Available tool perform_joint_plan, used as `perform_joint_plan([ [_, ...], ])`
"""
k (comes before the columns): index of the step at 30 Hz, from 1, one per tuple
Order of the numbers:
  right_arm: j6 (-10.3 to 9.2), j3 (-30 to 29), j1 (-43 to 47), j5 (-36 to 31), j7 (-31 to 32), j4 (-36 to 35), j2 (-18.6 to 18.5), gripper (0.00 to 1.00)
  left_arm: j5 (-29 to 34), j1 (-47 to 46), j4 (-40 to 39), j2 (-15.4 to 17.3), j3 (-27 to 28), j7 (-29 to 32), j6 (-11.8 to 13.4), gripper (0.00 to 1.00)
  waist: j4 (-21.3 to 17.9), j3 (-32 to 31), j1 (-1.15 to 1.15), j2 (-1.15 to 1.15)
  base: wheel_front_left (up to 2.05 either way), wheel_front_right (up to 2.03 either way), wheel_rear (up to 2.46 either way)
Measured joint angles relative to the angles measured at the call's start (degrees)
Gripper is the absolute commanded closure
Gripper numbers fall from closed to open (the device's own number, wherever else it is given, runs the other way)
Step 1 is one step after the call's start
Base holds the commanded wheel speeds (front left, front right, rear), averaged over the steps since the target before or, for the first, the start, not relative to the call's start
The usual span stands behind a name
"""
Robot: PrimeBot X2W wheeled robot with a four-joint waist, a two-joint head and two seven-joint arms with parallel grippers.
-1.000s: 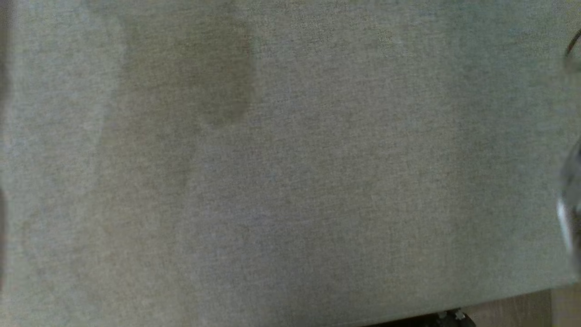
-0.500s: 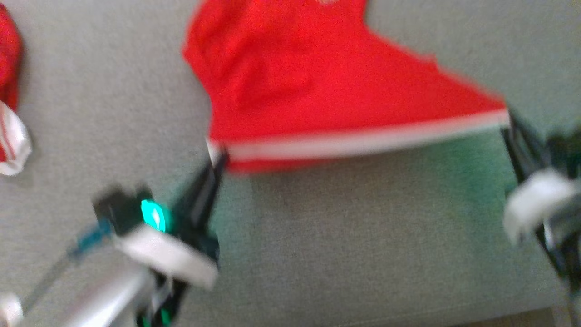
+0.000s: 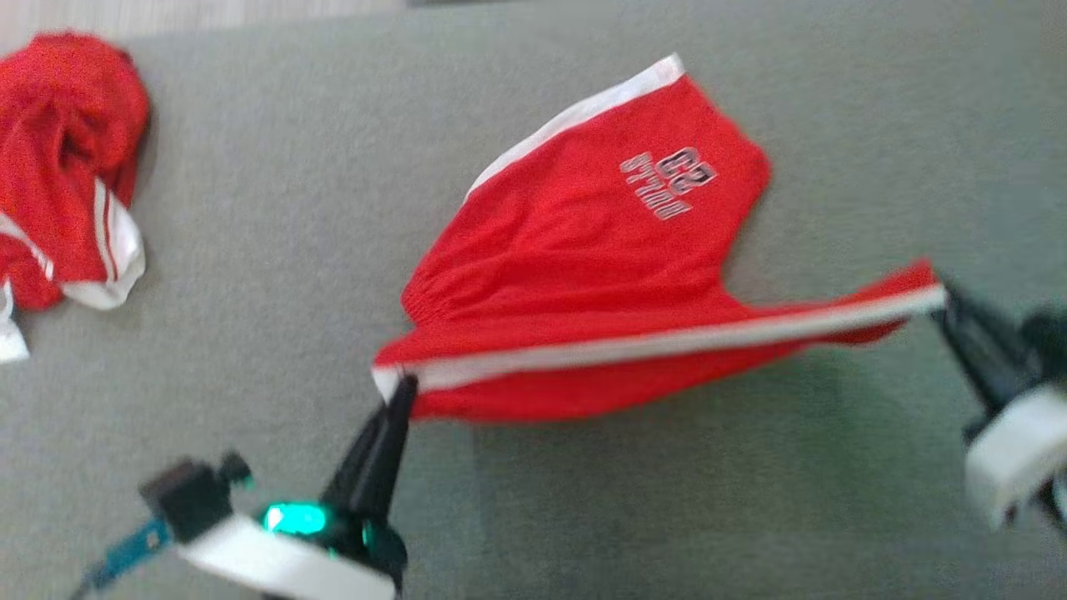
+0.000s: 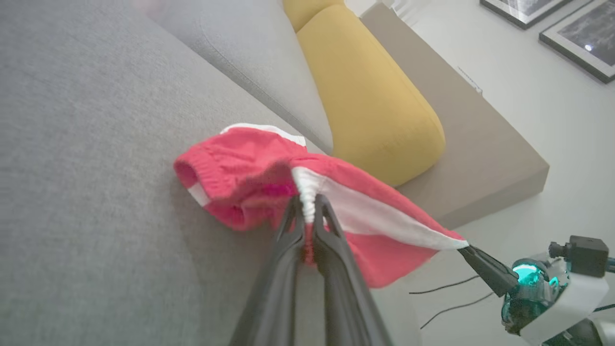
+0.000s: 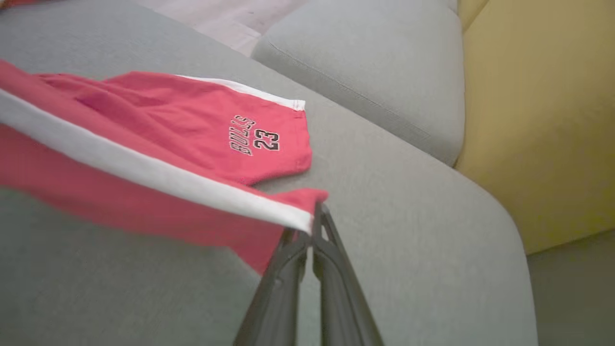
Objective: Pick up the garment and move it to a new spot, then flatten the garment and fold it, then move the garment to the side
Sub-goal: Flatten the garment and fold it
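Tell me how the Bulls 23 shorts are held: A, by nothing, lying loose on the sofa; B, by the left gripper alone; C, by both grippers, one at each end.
C: the left gripper and right gripper each pinch one end of the red shorts, white stripe stretched between them.

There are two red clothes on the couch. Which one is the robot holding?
The red shorts printed with 23, stretched between the left hand and right hand. The other red garment lies crumpled at the far left, untouched.

Matt knit garment (image 3: 583, 275), woven sofa (image 3: 750, 500)
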Motion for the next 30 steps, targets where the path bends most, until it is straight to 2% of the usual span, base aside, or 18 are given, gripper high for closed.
perform_joint_plan([
  [4,0.0,5.17,-15.25,4.66,5.17,4.66,-6.5,1.0,-4.71,-6.8,2.9,-1.66,2.7,2.97,-1.14,1.0,2.31,3.98,0.04,0.0,0.0,0.0,0.0],
  [8,0.0,11.88,-30.12,10.21,10.55,11.73,-11.02,1.0,-6.58,-15.32,8.31,-5.22,2.74,6.92,-1.79,1.0,5.24,7.99,0.04,0.0,0.0,0.0,0.0],
  [10,0.0,14.86,-37.09,13.29,12.37,15.43,-11.1,1.0,-6.93,-19.17,11.63,-7.69,2.11,8.5,-2.02,1.0,6.82,9.88,0.04,0.0,0.0,0.0,0.0],
  [13,0.0,19.87,-46.09,14.57,14.45,20.47,-11.52,1.0,-6.88,-24.48,16.36,-11.46,1.19,9.99,-2.78,1.0,9.1,12.55,0.03,0.0,0.0,0.0,0.0],
  [16,0.0,23.98,-52.78,14.64,14.43,25.95,-12.32,1.0,-6.8,-29.42,21.61,-15.18,0.35,10.8,-3.65,1.0,11.33,14.73,0.03,-0.01,0.0,0.0,0.0],
  [21,0.0,29.53,-59.29,14.57,12.55,33.35,-12.95,1.0,-6.72,-35.12,27.75,-19.48,0.31,10.88,-4.54,1.0,13.58,17.45,0.03,-0.01,0.0,0.0,0.0],
  [25,0.0,33.32,-63.4,13.74,8.28,39.19,-12.94,1.0,-5.47,-37.42,30.27,-20.69,0.29,10.74,-4.45,1.0,13.82,18.78,0.02,-0.01,0.0,0.0,0.0],
  [30,0.0,34.11,-66.06,12.18,3.05,44.06,-12.73,1.0,-4.86,-37.82,31.07,-21.25,0.43,9.21,-4.45,1.0,14.03,18.9,0.01,0.0,0.0,0.0,0.0],
])
